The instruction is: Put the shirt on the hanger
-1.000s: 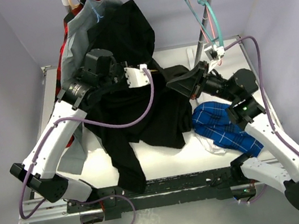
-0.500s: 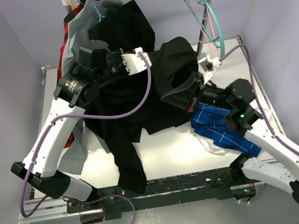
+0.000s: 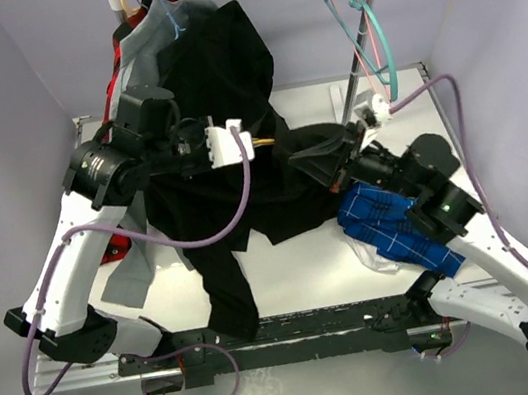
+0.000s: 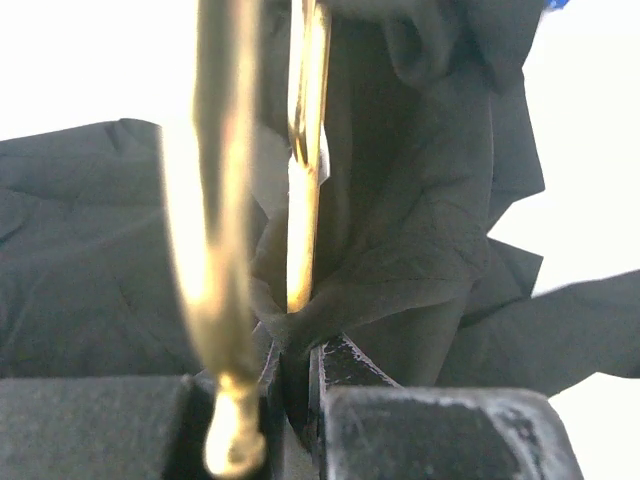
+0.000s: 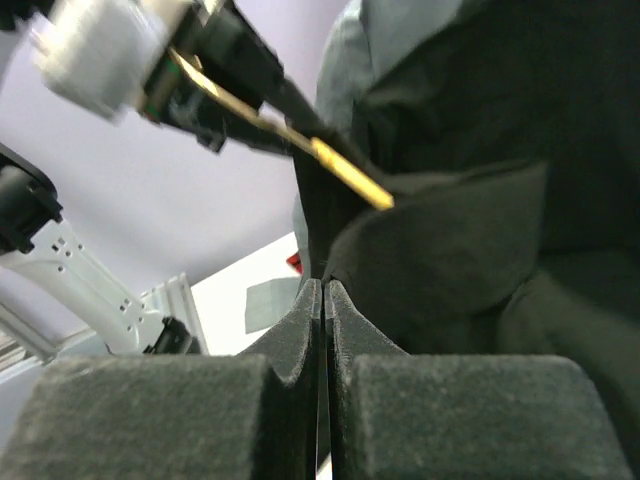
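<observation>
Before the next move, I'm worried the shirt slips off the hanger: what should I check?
1. Left gripper clamped on the hanger: ok.
2. Right gripper pinching the shirt: ok.
3. Hanger end poking into the shirt's fold: ok.
4. Hanger's other end inside the shirt: cannot tell.
5. Blue-checked shirt clear of the right arm: not ok, arm passes over it.
</observation>
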